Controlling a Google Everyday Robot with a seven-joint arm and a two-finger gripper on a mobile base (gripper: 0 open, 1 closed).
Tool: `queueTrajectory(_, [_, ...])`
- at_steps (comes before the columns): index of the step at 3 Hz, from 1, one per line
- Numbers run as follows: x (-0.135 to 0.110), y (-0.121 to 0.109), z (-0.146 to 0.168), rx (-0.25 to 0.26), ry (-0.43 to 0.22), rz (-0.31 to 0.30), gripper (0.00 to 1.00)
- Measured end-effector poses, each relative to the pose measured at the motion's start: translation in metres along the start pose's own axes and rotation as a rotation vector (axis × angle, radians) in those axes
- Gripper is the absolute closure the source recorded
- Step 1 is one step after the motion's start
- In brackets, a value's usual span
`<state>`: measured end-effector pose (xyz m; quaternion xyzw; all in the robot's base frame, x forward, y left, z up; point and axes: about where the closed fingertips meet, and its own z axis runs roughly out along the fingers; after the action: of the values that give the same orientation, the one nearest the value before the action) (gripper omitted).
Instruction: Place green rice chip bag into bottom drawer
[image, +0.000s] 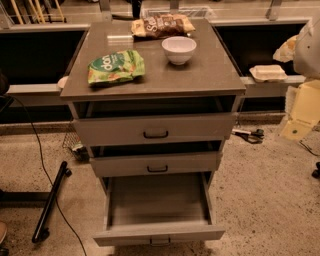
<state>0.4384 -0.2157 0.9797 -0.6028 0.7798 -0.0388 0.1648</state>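
The green rice chip bag (116, 66) lies flat on the left front of the grey cabinet top (200, 80). The bottom drawer (159, 202) is pulled far out, and its flat grey inside holds nothing. My gripper is partly in the camera view. A pale rounded shape (308, 45) at the right edge may be part of my arm; it is well away from the bag.
A white bowl (179, 49) stands right of the bag and a brown-and-tan snack bag (162, 25) lies at the back. The two upper drawers (156, 131) with dark handles stand slightly open. A black cable and bar (50, 200) lie on the floor at the left, a black-handled tool at the right.
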Motion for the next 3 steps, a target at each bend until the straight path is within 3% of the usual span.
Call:
queueTrajectory(1, [0.000, 0.000, 0.000, 0.000, 0.000, 0.000, 0.00])
queueTrajectory(2, [-0.014, -0.018, 0.009, 0.039, -0.047, 0.014, 0.00])
queueTrajectory(3, [-0.037, -0.052, 0.030, 0.103, -0.141, 0.028, 0.00])
